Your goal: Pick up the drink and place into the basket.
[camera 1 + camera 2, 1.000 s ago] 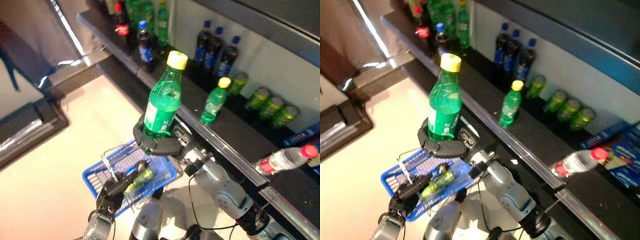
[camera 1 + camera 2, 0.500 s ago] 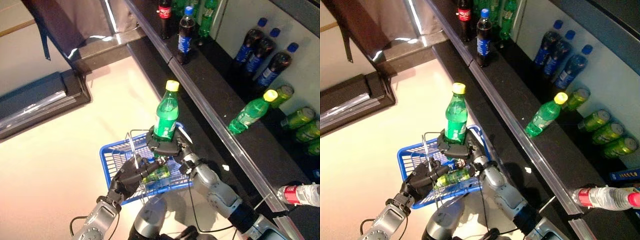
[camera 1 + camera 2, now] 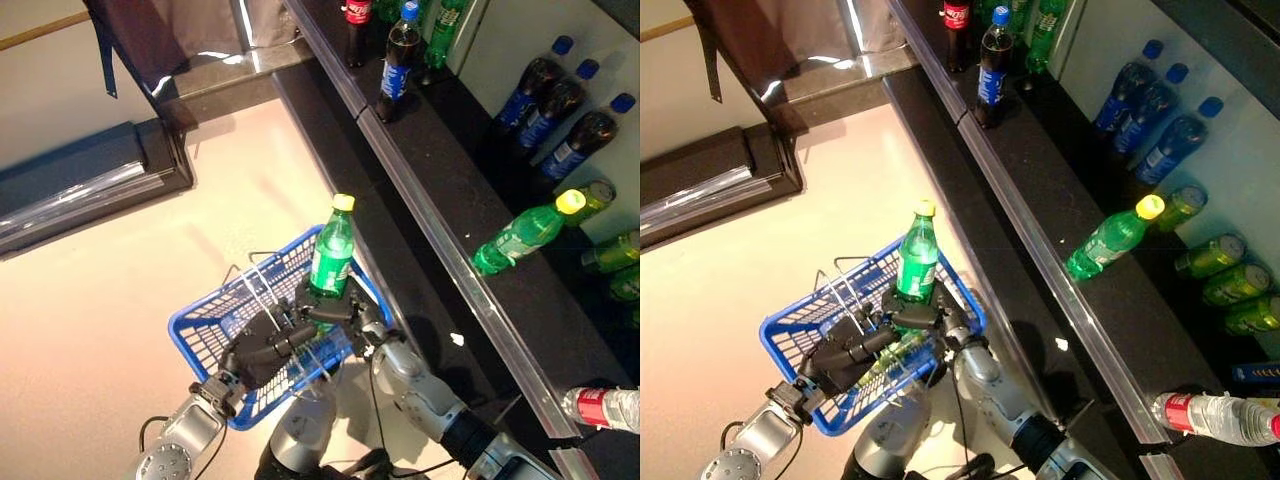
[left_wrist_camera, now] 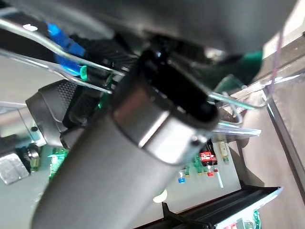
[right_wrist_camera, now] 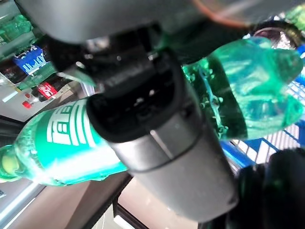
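Note:
My right hand [image 3: 345,315] is shut on a green bottle with a yellow cap [image 3: 331,259], held upright with its base inside the blue basket [image 3: 205,330], near its right end. The bottle also shows in the right wrist view [image 5: 71,143]. My left hand [image 3: 262,345] is shut on the basket's thin wire handles [image 3: 262,295] and holds the basket up off the pale floor. Something small and green [image 3: 885,357] lies in the basket beneath my left hand. In the right eye view the bottle [image 3: 917,262] stands over the basket's right side.
A long black shelf [image 3: 440,250] runs along the right. On it are a standing green bottle [image 3: 525,233], dark bottles with blue caps [image 3: 555,100], green cans [image 3: 1220,285], a dark cola bottle [image 3: 398,60] and a standing clear bottle with a red cap [image 3: 605,407]. A dark step [image 3: 90,190] lies at the far left.
My right hand has lowered the green bottle from above the basket down into its right end. The camera has shifted, so the whole scene sits differently.

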You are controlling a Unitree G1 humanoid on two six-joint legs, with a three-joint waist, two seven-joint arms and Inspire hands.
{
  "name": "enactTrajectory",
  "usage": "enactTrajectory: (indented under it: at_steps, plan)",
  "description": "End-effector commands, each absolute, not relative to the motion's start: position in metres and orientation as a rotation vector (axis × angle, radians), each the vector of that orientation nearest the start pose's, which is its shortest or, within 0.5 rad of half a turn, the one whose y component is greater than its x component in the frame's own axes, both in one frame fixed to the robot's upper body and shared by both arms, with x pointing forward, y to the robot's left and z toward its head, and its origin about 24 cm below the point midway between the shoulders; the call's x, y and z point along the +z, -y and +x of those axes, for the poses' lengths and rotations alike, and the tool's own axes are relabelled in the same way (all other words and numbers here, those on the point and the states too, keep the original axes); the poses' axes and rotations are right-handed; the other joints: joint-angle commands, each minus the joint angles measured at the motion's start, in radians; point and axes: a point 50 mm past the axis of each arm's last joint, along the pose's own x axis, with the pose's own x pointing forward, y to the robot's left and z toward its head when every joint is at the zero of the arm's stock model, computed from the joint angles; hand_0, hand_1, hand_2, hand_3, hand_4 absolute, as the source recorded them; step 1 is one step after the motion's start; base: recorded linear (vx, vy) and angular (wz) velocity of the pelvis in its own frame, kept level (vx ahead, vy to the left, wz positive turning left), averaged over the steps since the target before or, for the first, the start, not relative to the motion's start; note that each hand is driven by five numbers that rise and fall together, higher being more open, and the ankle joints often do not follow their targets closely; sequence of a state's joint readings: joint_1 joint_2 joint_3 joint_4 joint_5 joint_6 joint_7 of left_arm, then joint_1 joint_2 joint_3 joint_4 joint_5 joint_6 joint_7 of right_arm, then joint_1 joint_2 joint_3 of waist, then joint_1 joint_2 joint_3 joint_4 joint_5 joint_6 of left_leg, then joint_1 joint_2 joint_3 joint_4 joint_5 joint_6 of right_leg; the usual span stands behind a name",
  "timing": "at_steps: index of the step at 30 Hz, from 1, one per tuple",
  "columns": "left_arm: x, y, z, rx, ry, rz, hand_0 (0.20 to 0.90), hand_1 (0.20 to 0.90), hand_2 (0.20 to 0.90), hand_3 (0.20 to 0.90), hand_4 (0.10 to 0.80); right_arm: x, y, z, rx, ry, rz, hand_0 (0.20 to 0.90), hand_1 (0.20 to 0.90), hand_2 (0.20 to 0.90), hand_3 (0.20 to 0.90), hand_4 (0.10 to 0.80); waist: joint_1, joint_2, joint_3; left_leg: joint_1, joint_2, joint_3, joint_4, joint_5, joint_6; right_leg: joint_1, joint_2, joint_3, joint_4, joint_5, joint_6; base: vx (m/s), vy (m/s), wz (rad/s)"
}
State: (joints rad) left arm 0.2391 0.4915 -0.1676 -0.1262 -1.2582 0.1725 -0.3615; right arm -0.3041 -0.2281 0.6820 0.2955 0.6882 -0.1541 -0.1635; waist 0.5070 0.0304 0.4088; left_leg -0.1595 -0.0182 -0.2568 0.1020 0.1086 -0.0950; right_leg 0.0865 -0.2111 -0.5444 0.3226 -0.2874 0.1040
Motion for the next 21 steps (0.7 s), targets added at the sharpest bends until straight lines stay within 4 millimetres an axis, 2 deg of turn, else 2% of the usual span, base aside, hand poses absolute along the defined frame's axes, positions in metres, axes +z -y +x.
enactTrajectory:
  at_steps: [1,7,13,21]
  plan:
    - [0.159,-0.140,0.188,-1.110,0.446,-0.956,0.300,0.300,0.300,0.200,0.100,0.084,0.006,0.271,0.603,0.115,0.415,0.300,0.300,0.300,0.200,0.100,-0.033,0.026,-0.100,0.003,-0.031,-0.008,0.099,-0.094,0.020,0.018,0.032,0.030,-0.158,0.201,-0.031,0.000,0.000,0.00]
    - [0.163,-0.137,0.183,-1.217,0.463,-0.963,0.300,0.300,0.300,0.200,0.100,0.050,0.010,0.270,0.551,-0.043,0.439,0.300,0.300,0.300,0.200,0.100,-0.028,0.034,-0.088,-0.006,-0.035,-0.012,0.087,-0.091,0.024,0.003,0.025,0.021,-0.151,0.201,-0.028,0.000,0.000,0.00]
    - [0.169,-0.136,0.181,-1.291,0.481,-0.861,0.300,0.300,0.300,0.200,0.100,0.032,0.009,0.268,0.555,-0.160,0.489,0.300,0.300,0.300,0.200,0.100,-0.035,0.049,-0.070,-0.018,-0.039,-0.006,0.087,-0.088,0.027,-0.017,0.015,0.018,-0.136,0.204,-0.025,-0.011,0.013,0.00]
    - [0.178,-0.141,0.181,-1.314,0.524,-0.845,0.300,0.300,0.300,0.200,0.100,0.005,0.017,0.271,0.506,-0.347,0.607,0.300,0.300,0.300,0.200,0.100,-0.030,0.060,-0.050,-0.030,-0.044,-0.004,0.078,-0.085,0.031,-0.037,0.000,0.006,-0.123,0.205,-0.021,-0.006,0.009,0.00]
